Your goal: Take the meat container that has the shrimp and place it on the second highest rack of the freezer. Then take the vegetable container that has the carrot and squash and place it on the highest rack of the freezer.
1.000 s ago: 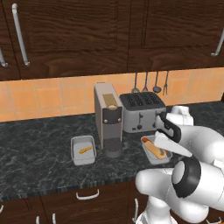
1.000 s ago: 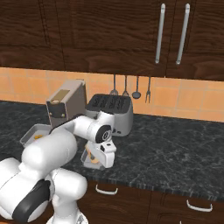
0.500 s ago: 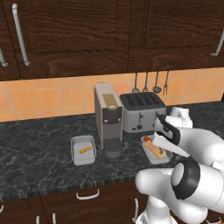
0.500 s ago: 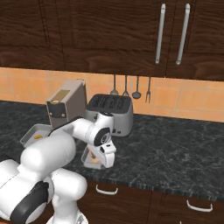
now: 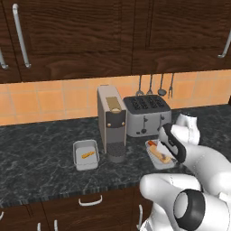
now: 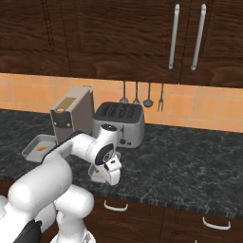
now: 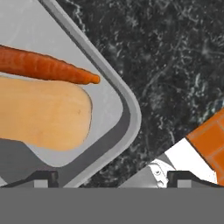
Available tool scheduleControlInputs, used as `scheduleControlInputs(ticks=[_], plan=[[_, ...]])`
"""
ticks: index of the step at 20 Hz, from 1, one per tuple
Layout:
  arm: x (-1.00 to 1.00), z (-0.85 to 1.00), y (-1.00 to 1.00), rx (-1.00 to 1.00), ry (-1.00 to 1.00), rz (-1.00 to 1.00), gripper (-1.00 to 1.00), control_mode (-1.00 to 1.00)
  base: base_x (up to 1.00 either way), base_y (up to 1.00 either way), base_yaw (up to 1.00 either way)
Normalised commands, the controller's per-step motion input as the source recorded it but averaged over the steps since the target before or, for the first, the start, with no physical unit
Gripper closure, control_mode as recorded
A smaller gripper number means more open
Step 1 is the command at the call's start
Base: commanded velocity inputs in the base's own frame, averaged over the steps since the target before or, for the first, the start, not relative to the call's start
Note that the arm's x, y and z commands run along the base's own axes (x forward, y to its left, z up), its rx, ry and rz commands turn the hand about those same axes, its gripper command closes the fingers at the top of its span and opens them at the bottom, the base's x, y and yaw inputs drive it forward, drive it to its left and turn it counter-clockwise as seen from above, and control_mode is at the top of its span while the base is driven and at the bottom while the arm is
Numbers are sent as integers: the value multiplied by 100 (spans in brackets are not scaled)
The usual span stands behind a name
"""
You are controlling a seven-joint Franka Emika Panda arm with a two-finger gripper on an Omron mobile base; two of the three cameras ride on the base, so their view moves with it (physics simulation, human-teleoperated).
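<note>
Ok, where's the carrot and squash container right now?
The vegetable container sits on the dark counter near its front edge, before the toaster, right of the coffee machine, under the gripper.

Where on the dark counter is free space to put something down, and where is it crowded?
Free: the dark speckled counter right of the silver four-slot toaster, and the stretch left of the grey tray with the shrimp. Crowded: the middle, where the grey coffee machine, the toaster and the grey tray of carrot and squash stand close together under the arm.

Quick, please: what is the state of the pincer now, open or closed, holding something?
Pincer: open, holding nothing; its fingertips straddle the rim of the vegetable container.
</note>
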Motion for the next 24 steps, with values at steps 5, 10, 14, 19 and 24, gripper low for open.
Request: scheduleControlInputs(ticks=[5,10,14,19,24], plan=[[8,-34,14,-3,0,0,100,-100,0,0,0],[5,-21,7,-1,0,0,100,-100,0,0,0],[-2,-4,0,0,0,0,100,-100,0,0,0],[-54,-37,7,-9,3,0,100,-100,0,0,0],[-94,16,5,-1,-17,-13,100,-100,0,0,0]])
